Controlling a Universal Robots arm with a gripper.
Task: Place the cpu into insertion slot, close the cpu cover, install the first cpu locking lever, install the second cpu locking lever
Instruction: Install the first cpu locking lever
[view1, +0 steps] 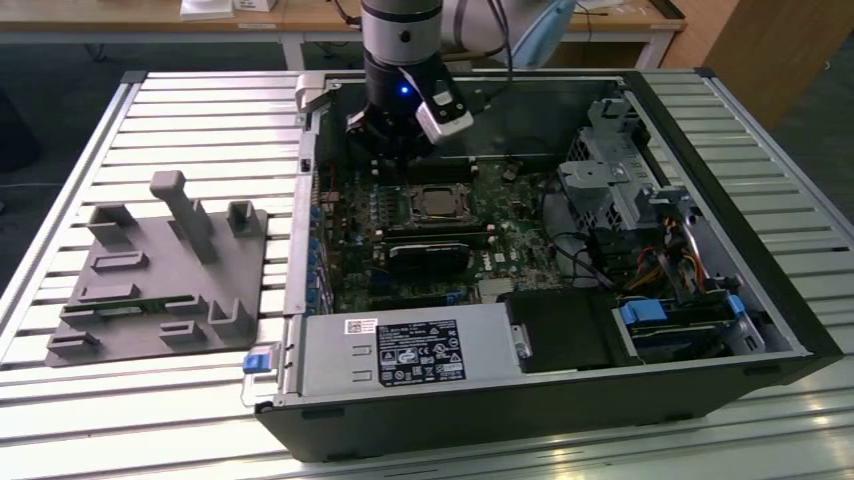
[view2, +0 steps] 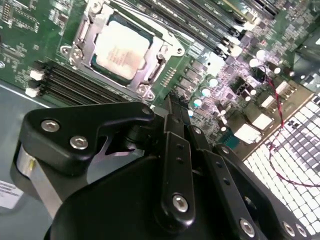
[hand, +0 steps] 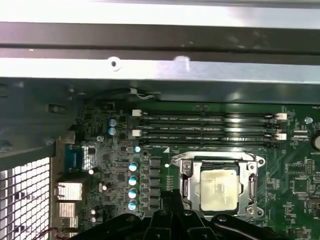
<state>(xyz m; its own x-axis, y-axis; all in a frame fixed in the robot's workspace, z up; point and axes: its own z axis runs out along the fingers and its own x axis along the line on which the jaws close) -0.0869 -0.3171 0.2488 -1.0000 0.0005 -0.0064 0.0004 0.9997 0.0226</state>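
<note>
Claw (view2: 169, 102) near seated cpu (view2: 121, 50)

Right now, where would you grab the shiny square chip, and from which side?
Probably two opposite edges, from straight above: the cpu lies flat, face up. But the cpu cover frames those edges, so it likely needs lifting first.
</note>
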